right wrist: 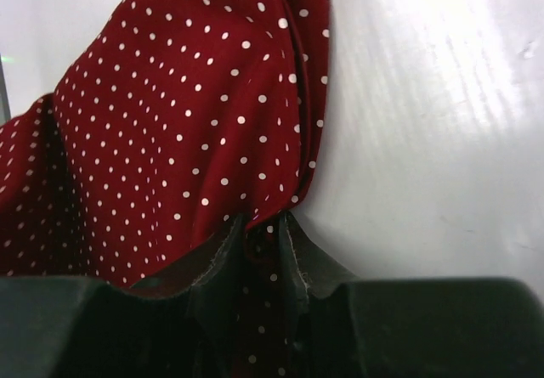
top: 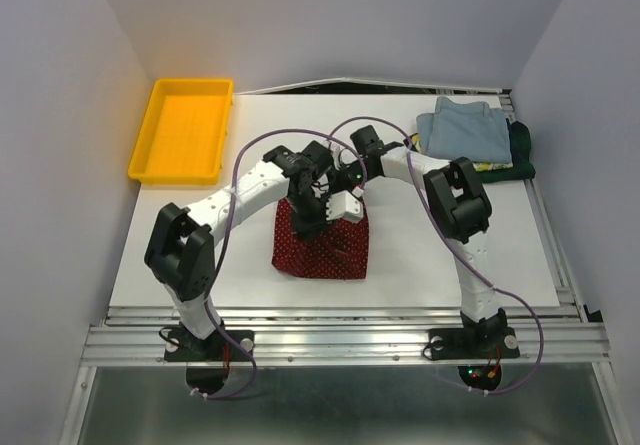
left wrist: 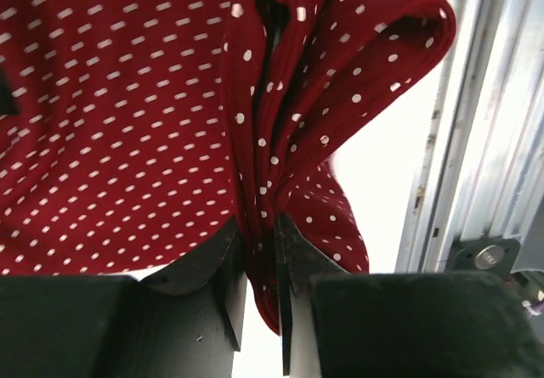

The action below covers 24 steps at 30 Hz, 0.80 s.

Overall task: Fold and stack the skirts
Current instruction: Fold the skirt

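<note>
The dark red skirt with tiny white dots (top: 322, 243) lies at the middle of the table, its far edge lifted. My left gripper (top: 311, 205) is shut on a bunched fold of that skirt (left wrist: 127, 123), the cloth pinched between its fingers (left wrist: 212, 267). My right gripper (top: 349, 203) is shut on another fold of the same skirt (right wrist: 170, 123), just right of the left gripper. A folded light blue skirt (top: 465, 130) lies on top of a yellow-green patterned one (top: 490, 168) and a dark green one (top: 522, 150) at the back right.
A yellow plastic tray (top: 183, 130) stands at the back left. The table's metal rail (top: 340, 340) runs along the near edge and shows in the left wrist view (left wrist: 476, 166). White walls close in both sides.
</note>
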Available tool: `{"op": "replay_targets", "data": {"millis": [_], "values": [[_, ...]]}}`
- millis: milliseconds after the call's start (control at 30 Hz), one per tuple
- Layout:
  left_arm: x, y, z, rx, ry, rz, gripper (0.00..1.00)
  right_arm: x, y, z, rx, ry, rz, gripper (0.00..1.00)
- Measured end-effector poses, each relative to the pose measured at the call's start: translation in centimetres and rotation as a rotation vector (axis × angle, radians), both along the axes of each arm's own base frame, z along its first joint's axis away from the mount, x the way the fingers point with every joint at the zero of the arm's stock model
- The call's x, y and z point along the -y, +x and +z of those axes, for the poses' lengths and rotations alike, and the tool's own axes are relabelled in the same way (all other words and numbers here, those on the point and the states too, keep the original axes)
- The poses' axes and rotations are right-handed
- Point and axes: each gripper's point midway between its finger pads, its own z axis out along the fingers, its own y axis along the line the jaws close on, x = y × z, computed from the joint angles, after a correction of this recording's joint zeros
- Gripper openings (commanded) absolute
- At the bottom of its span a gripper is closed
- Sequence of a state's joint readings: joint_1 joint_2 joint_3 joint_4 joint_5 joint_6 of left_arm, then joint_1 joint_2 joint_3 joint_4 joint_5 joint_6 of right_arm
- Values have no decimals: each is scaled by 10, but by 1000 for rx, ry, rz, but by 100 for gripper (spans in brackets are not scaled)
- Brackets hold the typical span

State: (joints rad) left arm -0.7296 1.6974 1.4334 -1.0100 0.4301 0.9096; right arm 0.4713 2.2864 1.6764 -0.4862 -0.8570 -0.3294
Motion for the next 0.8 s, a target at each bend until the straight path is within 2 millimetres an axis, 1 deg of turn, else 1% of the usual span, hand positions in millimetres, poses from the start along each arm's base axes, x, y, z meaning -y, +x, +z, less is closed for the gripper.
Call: {"op": "replay_targets", "data": {"millis": [100, 200, 400, 533, 800], "values": [[-5, 17, -5, -4, 11, 29, 28, -2, -13, 1, -20, 9, 23, 29], [-8, 35, -9, 4, 17, 50, 28, -4, -18, 2, -31, 17, 34, 29], [-4, 60, -6, 51, 13, 34, 29, -4, -18, 2, -32, 13, 32, 28], [-4, 69, -5, 87, 23, 20, 31, -5, -19, 4, -39, 12, 31, 28], [-1, 98, -11, 172, 20, 18, 31, -5, -19, 5, -44, 10, 30, 27]]}}
